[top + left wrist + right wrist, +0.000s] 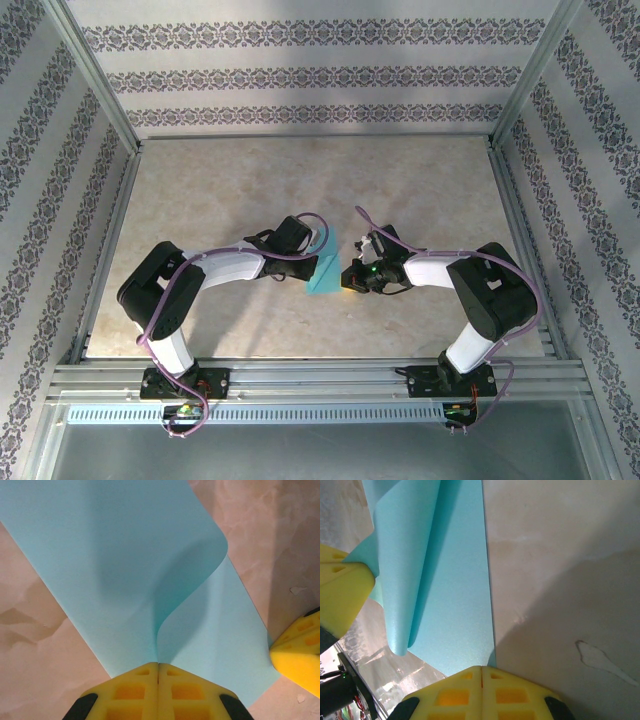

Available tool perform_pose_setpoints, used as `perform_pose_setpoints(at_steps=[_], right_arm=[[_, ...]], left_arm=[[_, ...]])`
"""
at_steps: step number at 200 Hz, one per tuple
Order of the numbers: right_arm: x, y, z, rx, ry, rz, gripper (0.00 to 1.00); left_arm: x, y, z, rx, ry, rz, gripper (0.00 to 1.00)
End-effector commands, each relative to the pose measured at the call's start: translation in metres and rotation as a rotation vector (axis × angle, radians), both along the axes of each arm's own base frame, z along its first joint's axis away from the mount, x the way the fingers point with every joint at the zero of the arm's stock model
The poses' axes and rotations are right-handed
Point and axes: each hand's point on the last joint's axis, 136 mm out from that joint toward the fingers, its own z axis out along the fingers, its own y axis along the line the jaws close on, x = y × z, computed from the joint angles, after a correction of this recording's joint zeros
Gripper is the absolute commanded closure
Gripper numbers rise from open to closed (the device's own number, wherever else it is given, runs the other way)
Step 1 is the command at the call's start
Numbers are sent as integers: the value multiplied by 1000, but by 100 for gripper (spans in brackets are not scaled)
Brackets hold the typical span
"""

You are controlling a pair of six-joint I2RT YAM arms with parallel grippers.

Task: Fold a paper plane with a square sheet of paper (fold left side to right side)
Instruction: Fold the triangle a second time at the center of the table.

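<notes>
**Item 1: sheet of paper** [325,275]
- Material: thin, plain cyan-blue, smooth with a faint sheen.
- Place: you find it at the centre of the top view, between the two grippers. It rests on the table [420,190], a smooth beige surface with marble-like mottling.
- Shape: part of it lies flat, and one flap is lifted and rolled over in a soft, uncreased curve.
- Axis: from above it reads as a narrow wedge. Its long axis runs up and down the frame, with the narrow end toward the top.

**Item 2: left gripper** [158,666]
- Yellow moulded fingers [130,690] with square pockets and black bases, at the lower centre of its wrist view.
- The fingers are pressed together, pinching the edge of the lifted flap, and the paper rises from their seam.

**Item 3: right gripper** [481,669]
- Same yellow build, at the lower centre of its own view.
- The fingers are pressed together, with their tips at the sheet's near corner. You cannot tell whether any paper sits between them.
</notes>
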Motion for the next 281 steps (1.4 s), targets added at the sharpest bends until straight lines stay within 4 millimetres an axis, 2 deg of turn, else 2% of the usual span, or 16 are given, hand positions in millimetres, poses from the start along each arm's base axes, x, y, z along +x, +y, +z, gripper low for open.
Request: perform_pose_setpoints(at_steps=[1,137,281], right_arm=[[-20,-19,-31,-125,84,-5,100],[-21,-20,-32,-129,88,-4,100],[-21,-21,-33,-129,90,-6,100]], left_arm=[[17,1,5,0,-46,10,97],[24,2,3,-2,-55,16,97],[22,7,-5,24,-44,20,97]])
